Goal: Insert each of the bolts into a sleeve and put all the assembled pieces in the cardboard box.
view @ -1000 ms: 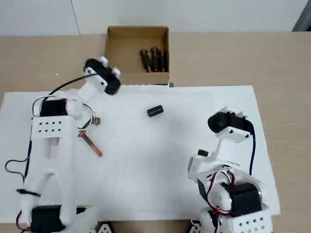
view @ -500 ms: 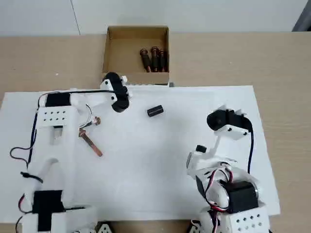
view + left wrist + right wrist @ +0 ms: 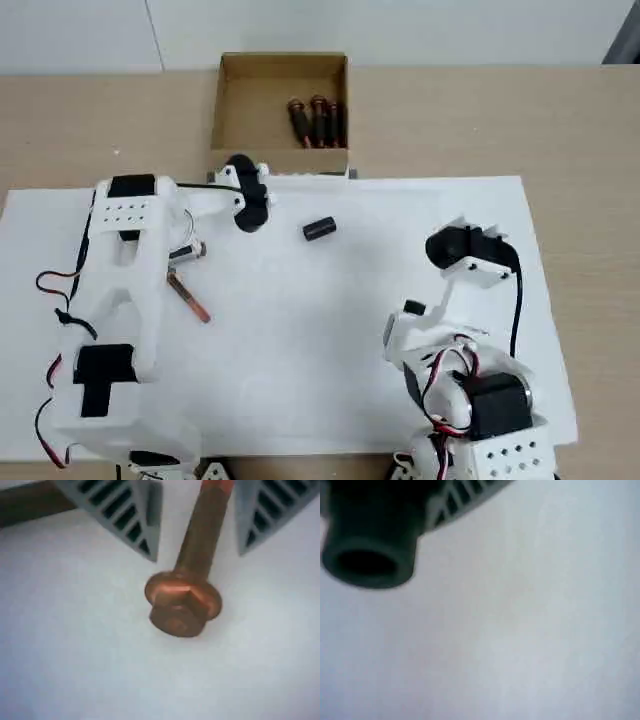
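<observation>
The left gripper (image 3: 197, 545) has its fingers open astride the bolt (image 3: 182, 602) and must next close to lift it; the right gripper (image 3: 395, 505) clamps a sleeve (image 3: 370, 555).

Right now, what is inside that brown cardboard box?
Three copper-coloured bolts in dark sleeves lie side by side beside one wall of the brown cardboard box. Its near wall hides the floor just behind it.

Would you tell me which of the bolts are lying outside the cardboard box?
The two bare bolts lying on the white sheet. The other three bolts lie side by side inside the cardboard box.
</observation>
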